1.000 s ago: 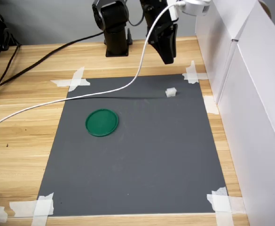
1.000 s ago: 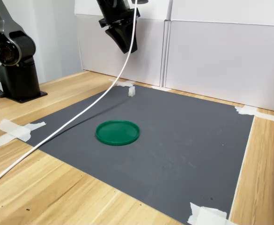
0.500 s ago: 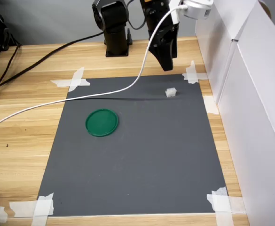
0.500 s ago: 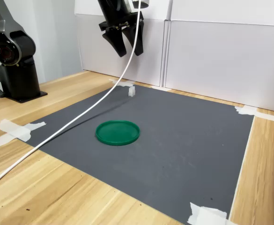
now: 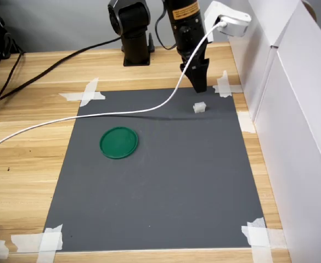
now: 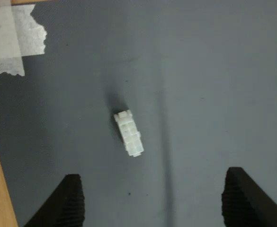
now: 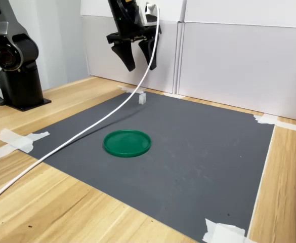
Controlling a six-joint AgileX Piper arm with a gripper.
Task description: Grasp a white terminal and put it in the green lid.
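Green is the first colour you meet on the left of the first exterior view: the green lid [image 5: 119, 142] lies flat on the dark grey mat [image 5: 160, 186], and nothing is in it. In the second exterior view the lid [image 7: 127, 143] also lies near the middle of the mat, well apart from the arm.

Going right in the first exterior view, a white cable [image 5: 122, 112] runs across the mat and up to the arm. Next comes the gripper [image 5: 198, 82], pointing down. Just past it sits the white terminal [image 5: 199, 107], close to the mat's far edge and near a white tape patch [image 5: 224, 85] at the corner.

A second ago the gripper hung higher and its two fingers were only partly open. Now it has come down lower, and the fingers are spread wide, as the second exterior view shows [image 7: 137, 56]. It has also come closer over the little block.

In the wrist view, the white terminal [image 6: 129, 133] lies on the mat, turned a bit slantwise, between the two dark fingertips [image 6: 69, 201] but ahead of them. Nothing touches it.

So the gripper looks ready to go down and pinch it. The grab is not done yet, and the block must be carried over to the lid after that.
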